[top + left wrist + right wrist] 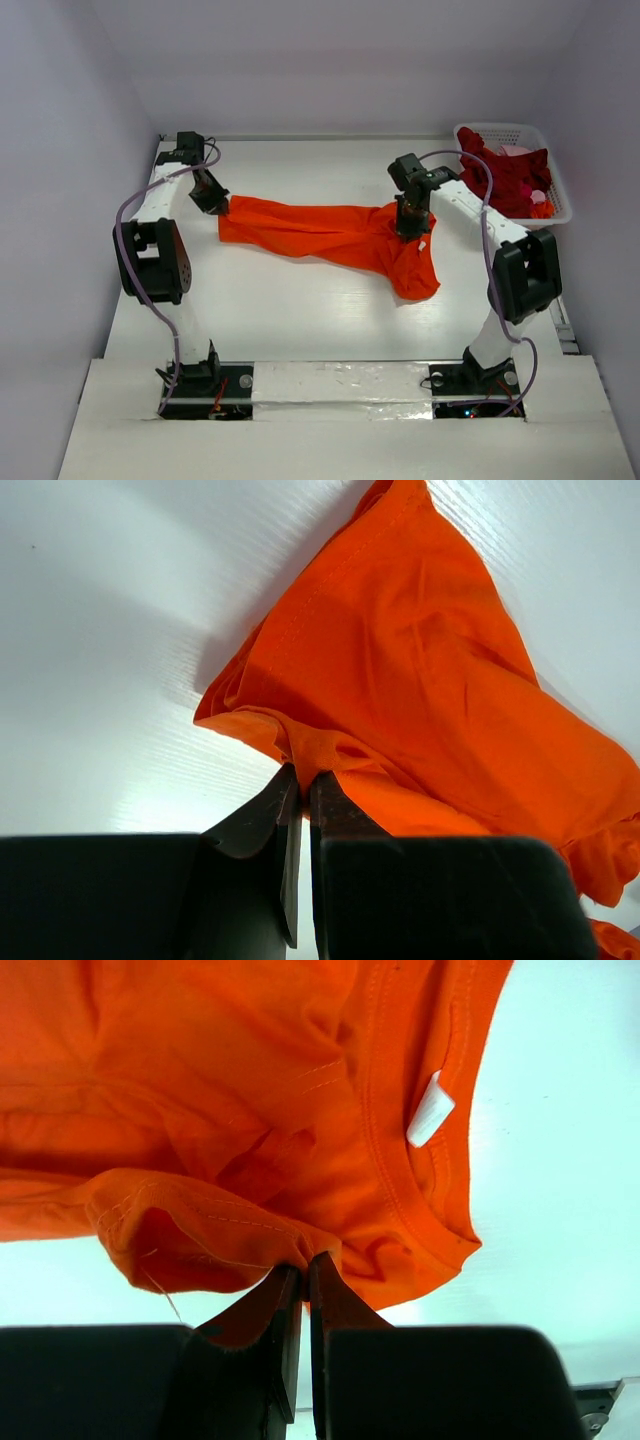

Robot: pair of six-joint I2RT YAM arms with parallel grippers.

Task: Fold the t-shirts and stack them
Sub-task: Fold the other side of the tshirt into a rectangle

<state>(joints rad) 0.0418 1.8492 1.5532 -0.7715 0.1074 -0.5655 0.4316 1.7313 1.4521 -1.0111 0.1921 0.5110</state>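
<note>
Your L gripper (219, 207) pinches the orange shirt (320, 232) at its 9 o'clock end; your R gripper (410, 230) pinches it at 3 o'clock, fingers pressed close.

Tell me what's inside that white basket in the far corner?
The basket holds heaped dark red cloth, a bit of pale pink cloth and something orange at its near edge. Whatever lies beneath is covered.

The top camera hangs above and behind the arm bases (195, 383), looking down over the whole table (300, 320). Each wrist camera peers along its fingers (265, 820), very close to the orange t-shirt (330, 232), which lies at the centre of the top view.
</note>
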